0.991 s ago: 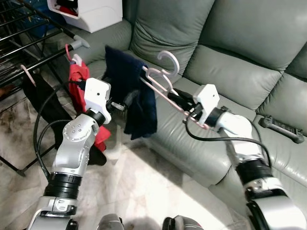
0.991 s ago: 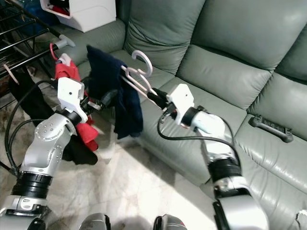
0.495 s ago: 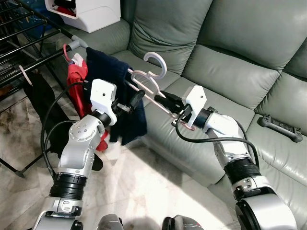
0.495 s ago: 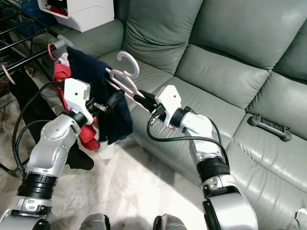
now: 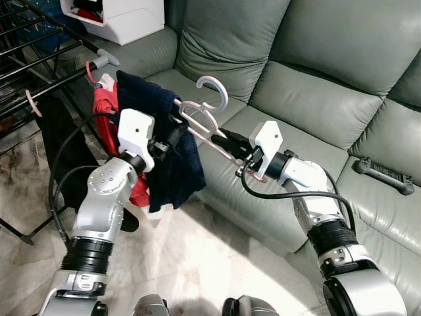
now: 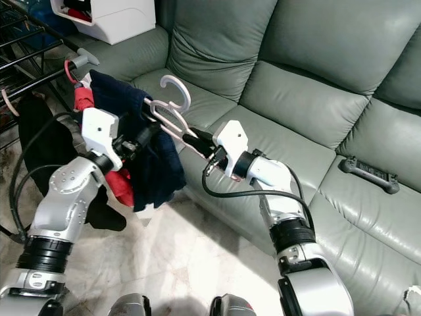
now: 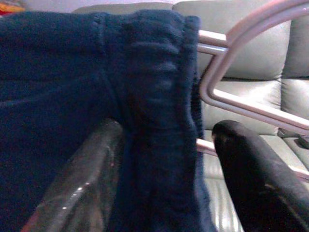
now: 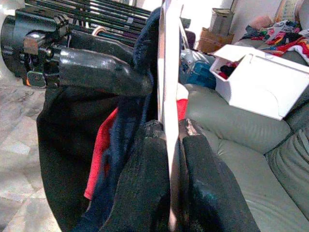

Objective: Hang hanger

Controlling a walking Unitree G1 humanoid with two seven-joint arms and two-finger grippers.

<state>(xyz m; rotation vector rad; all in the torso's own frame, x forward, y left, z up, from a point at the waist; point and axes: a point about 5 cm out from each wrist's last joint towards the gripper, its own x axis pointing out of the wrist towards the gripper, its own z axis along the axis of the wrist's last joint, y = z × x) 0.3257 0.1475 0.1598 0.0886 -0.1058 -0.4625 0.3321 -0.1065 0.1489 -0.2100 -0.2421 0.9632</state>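
Navy garment droops from the pale pink hanger, held in the air over the grey sofa, short of the drying rack. Right gripper is clenched on the hanger's sloping upper arm; left gripper straddles the cloth fold, fingers parted and not pinching. Risks: the hanger is gripped off-centre, so it may twist and shed the garment; the hook may miss the rail; the red garment already hanging there may snag the load.
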